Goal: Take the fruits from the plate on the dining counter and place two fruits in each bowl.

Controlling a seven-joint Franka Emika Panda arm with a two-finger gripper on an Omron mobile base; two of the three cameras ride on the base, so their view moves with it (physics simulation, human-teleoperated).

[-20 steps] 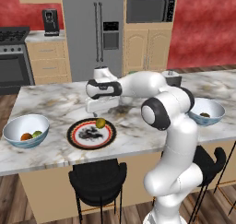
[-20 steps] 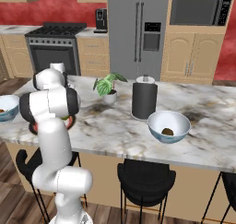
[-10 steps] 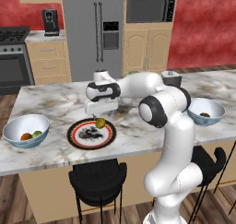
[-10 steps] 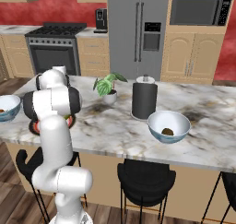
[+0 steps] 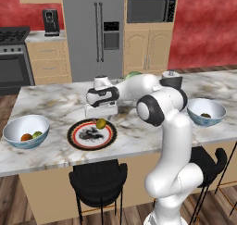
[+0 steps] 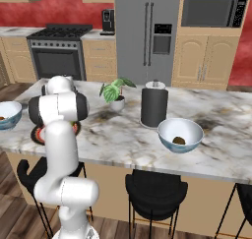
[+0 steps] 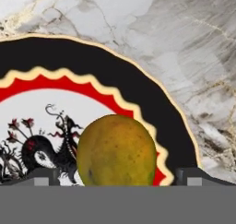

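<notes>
Marble, white and grey-veined, tops the desk (image 5: 55, 103) where the plate (image 5: 91, 134) lies near the front edge, black-rimmed with a red ring and a dark pattern on its white centre. One yellow-green fruit (image 5: 101, 123) sits on the plate's far side, over the red ring. The end effector (image 5: 101, 117) hangs right above that fruit, jaws spread wide with one finger on each side of it and nothing held; in the hand view the fruit (image 7: 116, 150) lies between the two dark tips, close below. To the left, well apart from the plate, a bowl (image 5: 25, 131) holds an orange fruit (image 5: 26, 137) and a green fruit (image 5: 37, 134) side by side. Another bowl (image 5: 205, 112) stands at the right end of the desk with a dark brown fruit (image 6: 179, 140) inside it. Behind the arm, a black canister (image 6: 154, 107) and a small potted plant (image 6: 116, 92) stand on the marble.
</notes>
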